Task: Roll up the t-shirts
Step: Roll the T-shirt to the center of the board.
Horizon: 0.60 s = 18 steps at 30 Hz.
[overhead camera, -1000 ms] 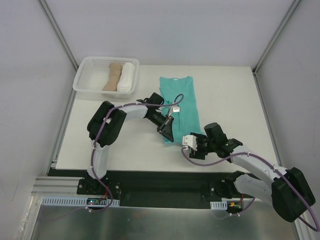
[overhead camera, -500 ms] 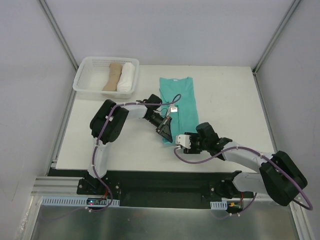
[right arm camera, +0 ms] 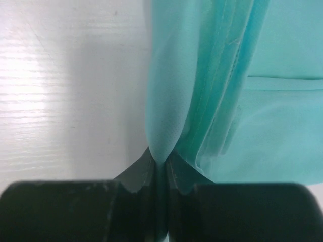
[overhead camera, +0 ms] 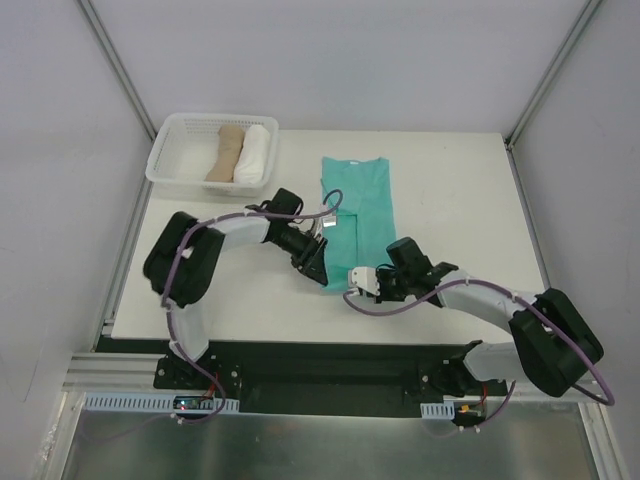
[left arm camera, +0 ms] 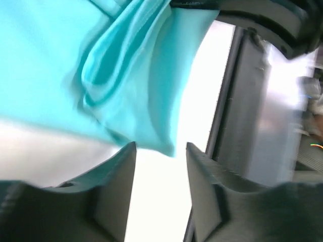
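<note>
The teal-green t-shirt (overhead camera: 362,200) lies folded lengthwise on the white table (overhead camera: 460,200), its near end bunched into folds. My right gripper (overhead camera: 352,268) reaches in at that near end. In the right wrist view it (right arm camera: 160,161) is shut on a pinched fold of the t-shirt (right arm camera: 252,101). My left gripper (overhead camera: 318,272) sits just left of the near end, low over the table. Seen from the left wrist, its jaws (left arm camera: 160,147) stand open with nothing between them, and a loose corner of the t-shirt (left arm camera: 75,60) hangs just beyond the fingertips.
A white basket (overhead camera: 170,160) stands at the table's back left, holding a tan roll (overhead camera: 225,152) and a white roll (overhead camera: 253,152). The two grippers are close together at the shirt's near end. Grey walls with metal posts surround the table.
My left gripper opened, let go of the shirt and drew back left. My right gripper moved left to the shirt's near end and shut on a fold of it.
</note>
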Motion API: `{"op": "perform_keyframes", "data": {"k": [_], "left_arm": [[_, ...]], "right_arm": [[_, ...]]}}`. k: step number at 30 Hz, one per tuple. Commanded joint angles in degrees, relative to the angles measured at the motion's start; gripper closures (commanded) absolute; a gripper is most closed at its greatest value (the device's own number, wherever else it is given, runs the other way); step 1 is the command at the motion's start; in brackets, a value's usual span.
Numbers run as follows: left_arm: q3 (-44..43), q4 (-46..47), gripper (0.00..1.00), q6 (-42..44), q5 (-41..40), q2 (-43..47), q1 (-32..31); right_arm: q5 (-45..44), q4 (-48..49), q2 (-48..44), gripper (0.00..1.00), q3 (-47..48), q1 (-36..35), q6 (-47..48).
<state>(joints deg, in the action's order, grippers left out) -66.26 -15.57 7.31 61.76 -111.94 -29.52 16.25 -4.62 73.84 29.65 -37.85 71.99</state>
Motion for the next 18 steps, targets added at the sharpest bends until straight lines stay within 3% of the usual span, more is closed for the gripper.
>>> {"op": "perform_keyframes", "data": {"k": [1, 6, 12, 18], "left_arm": [[10.86, 2.91, 0.53, 11.13, -16.30, 19.36, 0.08], [19.85, 9.94, 0.46, 15.10, -27.11, 29.93, -4.57], [22.22, 21.89, 0.41, 17.55, -29.50, 26.78, -9.76], [20.12, 23.83, 0.41, 20.54, -25.90, 22.56, -11.26]], "right_arm": [[10.63, -18.21, 6.47, 0.92, 11.55, 2.07, -2.90], [12.05, -22.01, 10.88, 0.93, 17.89, 4.27, -4.40], [11.61, -22.36, 12.55, 0.93, 19.22, 5.59, -6.24], [11.78, -22.45, 12.64, 0.93, 18.52, 6.38, -6.77]]}}
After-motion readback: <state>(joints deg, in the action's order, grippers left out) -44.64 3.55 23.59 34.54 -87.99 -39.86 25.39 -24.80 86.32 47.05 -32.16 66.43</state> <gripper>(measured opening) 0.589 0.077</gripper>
